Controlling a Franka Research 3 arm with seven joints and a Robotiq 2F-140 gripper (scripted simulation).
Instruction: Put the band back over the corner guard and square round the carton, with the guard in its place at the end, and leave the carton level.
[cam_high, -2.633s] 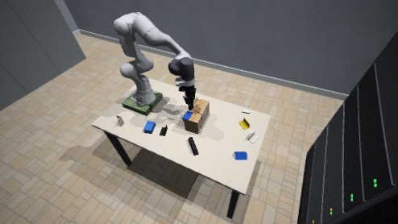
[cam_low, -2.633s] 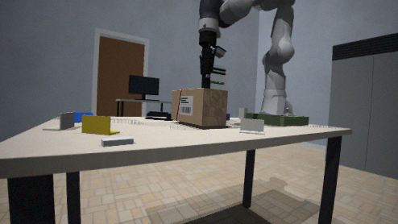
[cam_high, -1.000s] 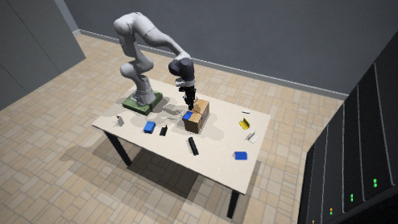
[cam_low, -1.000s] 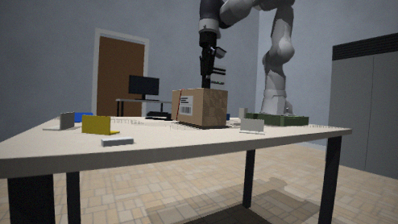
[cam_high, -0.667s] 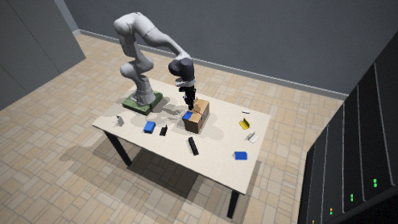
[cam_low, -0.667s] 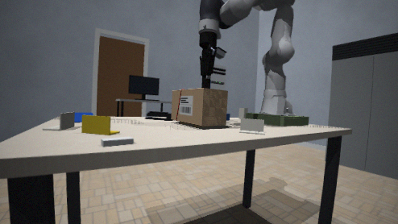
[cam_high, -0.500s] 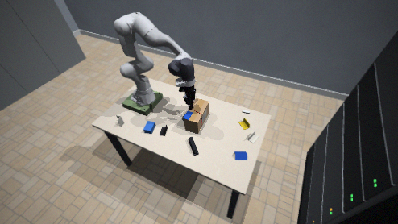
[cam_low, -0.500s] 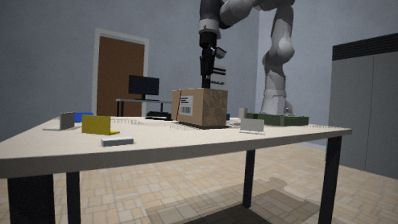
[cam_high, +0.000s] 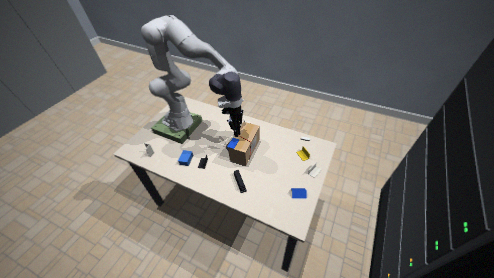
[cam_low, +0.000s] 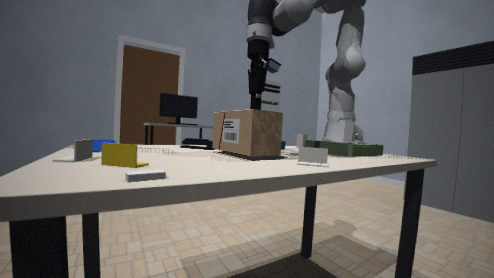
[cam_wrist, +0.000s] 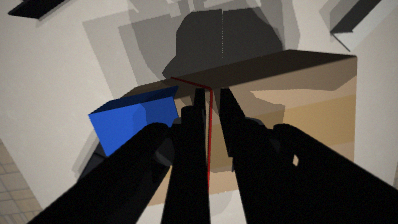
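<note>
1. brown carton (cam_high: 240, 156) (cam_low: 266, 132) (cam_wrist: 320, 120) sits flat on the table (cam_high: 270, 205) (cam_low: 225, 180), looks lvl.
2. blue corner guard (cam_high: 233, 144) (cam_wrist: 130, 117) on top edge at carton's left end, top view.
3. red band (cam_wrist: 210, 135) runs across carton top & down a side, beside guard, not over it. slants on the label side in ext view.
4. gripper (cam_high: 237, 134) (cam_low: 256, 107) (cam_wrist: 212, 103) pointing down at carton top. jaws narrow, small gap, band line between tips in wrist view; no grip visible. tip contact w/ carton: can't tell.
5. black bar (cam_high: 240, 181) near side of carton, apart; yellow bracket (cam_high: 303, 153) (cam_low: 119, 155) off to right, top view.
</note>
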